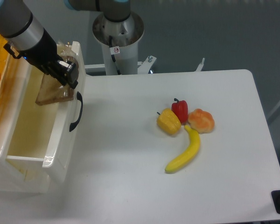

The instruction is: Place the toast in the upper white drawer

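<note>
**Over the open drawer, toast being let go by the arm**

At the left edge of the tabletop point(130, 186) the upper white drawer point(60, 135) stands pulled open, its curved black handle point(76, 112) facing the fruit. The gripper point(65, 74) reaches over the drawer's front wall, and its fingers are letting go of the toast point(51, 93), which hangs tilted in its clear wrap inside the drawer opening, above the floor of it. Near the middle of the tabletop lie a yellow pepper point(169, 122), a red pepper point(179, 110), a bread roll point(201, 120) and a banana point(184, 155), close together. A small round sticker point(115, 50) sits on the arm's base column; its writing is too small to read.
</note>
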You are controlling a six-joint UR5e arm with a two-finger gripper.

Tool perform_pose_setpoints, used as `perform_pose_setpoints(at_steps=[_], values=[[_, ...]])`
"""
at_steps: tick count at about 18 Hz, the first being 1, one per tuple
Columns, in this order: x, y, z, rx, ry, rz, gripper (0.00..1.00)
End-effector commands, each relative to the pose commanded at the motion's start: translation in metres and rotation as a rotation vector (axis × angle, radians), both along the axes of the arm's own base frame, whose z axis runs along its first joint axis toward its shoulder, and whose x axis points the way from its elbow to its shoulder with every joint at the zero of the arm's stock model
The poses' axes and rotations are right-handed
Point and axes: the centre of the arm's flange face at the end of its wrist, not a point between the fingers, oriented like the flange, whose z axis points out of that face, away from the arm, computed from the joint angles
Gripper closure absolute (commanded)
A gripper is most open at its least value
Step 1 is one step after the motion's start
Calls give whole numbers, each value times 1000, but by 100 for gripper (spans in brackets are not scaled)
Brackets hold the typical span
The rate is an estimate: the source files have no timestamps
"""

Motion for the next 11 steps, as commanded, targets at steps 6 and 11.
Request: perform_pose_setpoints(at_steps=[6, 11], values=[[5, -9, 17, 58, -61, -7, 42], [-16, -24, 22, 72, -67, 44, 0]])
